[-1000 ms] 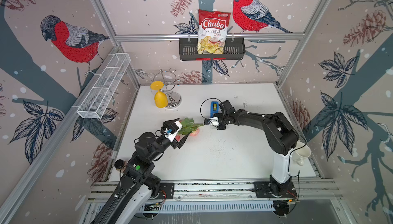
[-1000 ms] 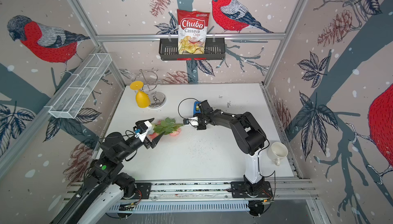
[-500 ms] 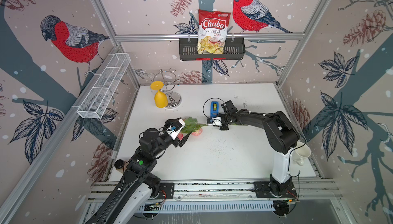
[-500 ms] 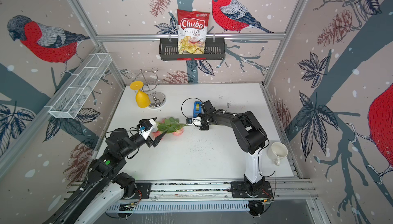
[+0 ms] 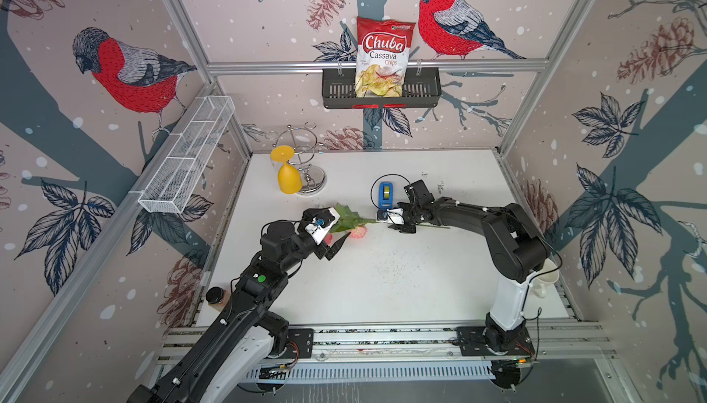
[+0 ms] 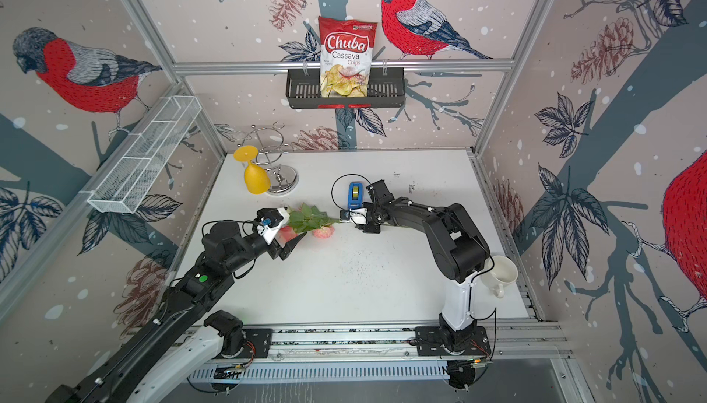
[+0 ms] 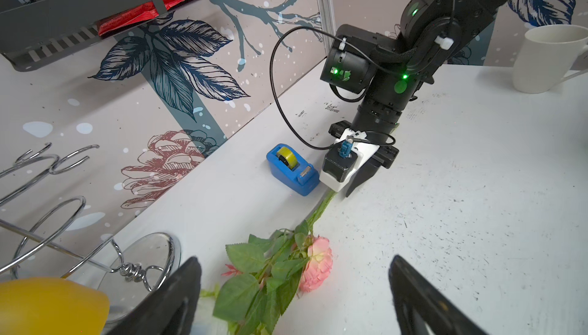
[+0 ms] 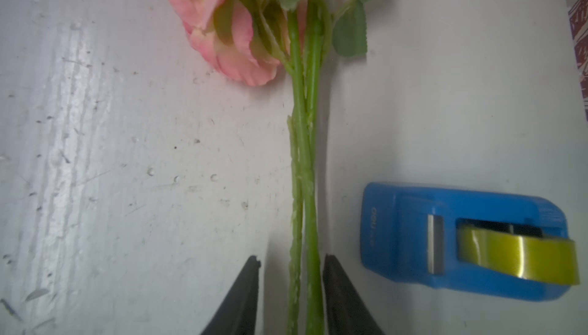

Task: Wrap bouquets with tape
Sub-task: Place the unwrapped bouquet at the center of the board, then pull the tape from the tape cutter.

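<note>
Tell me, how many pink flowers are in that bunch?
2. One pink bloom lies beside the leaves, nearer the stems; another peeks out, half covered, at the bunch's far tip. Leaves may hide more.

You are looking into a robot test cell, a lab rig dressed as a home corner: aluminium frame posts hold panels of bullfinch wallpaper around a white tabletop, the arms bolt to a slotted rail at lower frame, and a black wall basket at upper centre holds a Chuba cassava chips bag.
</note>
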Tool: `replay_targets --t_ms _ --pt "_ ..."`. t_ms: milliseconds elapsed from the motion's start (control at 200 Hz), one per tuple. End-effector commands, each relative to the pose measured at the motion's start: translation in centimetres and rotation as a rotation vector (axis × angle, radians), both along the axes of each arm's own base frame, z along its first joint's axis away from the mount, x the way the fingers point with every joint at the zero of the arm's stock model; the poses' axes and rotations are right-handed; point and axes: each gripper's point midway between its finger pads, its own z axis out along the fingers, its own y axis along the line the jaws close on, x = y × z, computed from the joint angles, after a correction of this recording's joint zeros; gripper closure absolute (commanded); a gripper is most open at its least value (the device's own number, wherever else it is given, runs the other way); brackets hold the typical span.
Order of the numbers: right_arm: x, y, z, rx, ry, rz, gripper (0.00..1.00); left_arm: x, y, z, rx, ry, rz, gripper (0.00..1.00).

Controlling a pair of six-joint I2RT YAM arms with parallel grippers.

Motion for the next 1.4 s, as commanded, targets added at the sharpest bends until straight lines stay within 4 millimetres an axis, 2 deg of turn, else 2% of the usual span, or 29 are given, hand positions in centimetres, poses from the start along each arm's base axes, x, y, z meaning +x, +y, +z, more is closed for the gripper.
replay_targets --t_ms 0,100,185,245,270,280,365,490,560,615,630,665,751,771,821,946,971,1006,1051,1126,1206,1396 --pt "0.4 0.2 1.9 0.042 -0.036 -0.026 0.35 0.5 -0.4 1.1 0.0 -0.045 -0.014 0.09" --pt "0.4 0.0 3.8 0.069 -0.069 -0.048 0.32 0.8 -0.8 1.3 0.008 -0.058 -0.031 0.08" --pt "0.8 -0.5 6.8 0.122 -0.115 -0.128 0.29 0.9 -1.2 1.5 0.022 -0.06 -0.053 0.07" --pt "1.5 -1.1 9.4 0.183 -0.153 -0.219 0.16 1.2 -1.5 1.5 0.034 -0.057 -0.064 0.06" --pt "1.7 -1.6 10.4 0.208 -0.164 -0.257 0.02 1.3 -1.6 1.4 0.041 -0.054 -0.068 0.06" --pt "1.8 -1.7 10.8 0.219 -0.17 -0.272 0.0 1.4 -1.6 1.4 0.042 -0.056 -0.07 0.06" --pt "2.1 -3.3 15.1 0.346 -0.228 -0.402 0.0 1.8 -2.0 1.2 0.065 -0.047 -0.08 0.06" --pt "3.4 -7.3 22.5 0.636 -0.282 -0.76 0.0 2.8 -2.8 1.3 0.096 -0.056 -0.092 0.06" --pt "3.4 -9.4 24.2 0.729 -0.237 -0.872 0.0 3.7 -3.5 1.1 0.119 -0.048 -0.1 0.05" --pt "3.4 -9.9 23.6 0.748 -0.153 -0.907 0.0 4.3 -4.1 0.7 0.146 -0.027 -0.112 0.04" --pt "3.0 -10.2 24.3 0.773 -0.141 -0.911 0.0 4.5 -4.3 0.6 0.154 -0.019 -0.118 0.05" --pt "3.1 -10.7 24.0 0.801 -0.092 -0.944 0.0 4.8 -4.7 0.1 0.176 -0.005 -0.127 0.05" --pt "4.0 -12.2 23.1 0.908 0.066 -1.108 0.0 5.4 -5.7 -1.0 0.22 0.018 -0.141 0.05" --pt "4.4 -12.2 21.7 0.908 0.134 -1.147 0.0 5.5 -5.8 -1.3 0.228 0.024 -0.144 0.05" --pt "4.7 -12.0 20.0 0.926 0.288 -1.195 0.03 5.6 -6.3 -2.2 0.247 0.034 -0.158 0.05" --pt "5.0 -9.8 15.9 0.928 0.604 -1.265 0.2 6.1 -6.9 -4.3 0.286 0.066 -0.176 0.06" --pt "5.0 -9.0 15.1 0.915 0.667 -1.266 0.28 6.3 -6.8 -4.8 0.296 0.077 -0.171 0.07" --pt "5.1 -8.0 14.0 0.9 0.748 -1.273 0.45 6.5 -6.7 -5.3 0.307 0.085 -0.164 0.07" --pt "5.0 -6.6 12.7 0.879 0.843 -1.265 0.56 6.5 -6.6 -5.9 0.32 0.089 -0.159 0.08" --pt "4.8 -3.9 10.9 0.834 0.95 -1.223 0.6 6.5 -6.5 -6.6 0.318 0.086 -0.153 0.08" --pt "5.2 -2.1 8.9 0.776 0.996 -1.223 0.61 6.3 -6.4 -7.2 0.308 0.087 -0.147 0.09" --pt "6.7 -0.1 6.2 0.74 1.126 -1.2 0.68 6.0 -6.1 -8.3 0.339 0.111 -0.151 0.1"
